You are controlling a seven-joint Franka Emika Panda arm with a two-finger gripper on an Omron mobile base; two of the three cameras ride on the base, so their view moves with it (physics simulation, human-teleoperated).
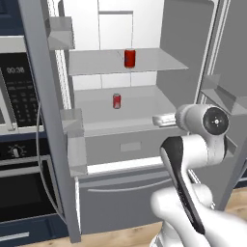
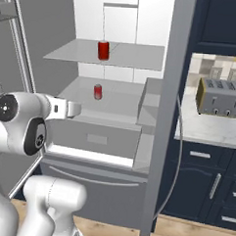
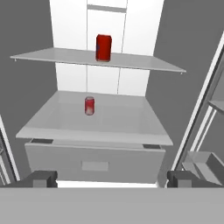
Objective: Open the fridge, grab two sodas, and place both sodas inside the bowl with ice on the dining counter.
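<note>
So fridge (image 1: 193,58) is open, tool (image 3: 112,178) spread wide & empty, facing 2 sodas; next imo reach 4 lower can (image 3: 89,105) on its shelf.

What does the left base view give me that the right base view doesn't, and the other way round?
Left base view alone: the black oven and microwave panel left of the fridge, plus the left door's bins.
Right base view alone: a toaster on the wall counter, with navy cabinets below.
Both: the open fridge, one soda on the upper shelf, one soda on the lower shelf, the drawer beneath, and the arm in front.
</note>
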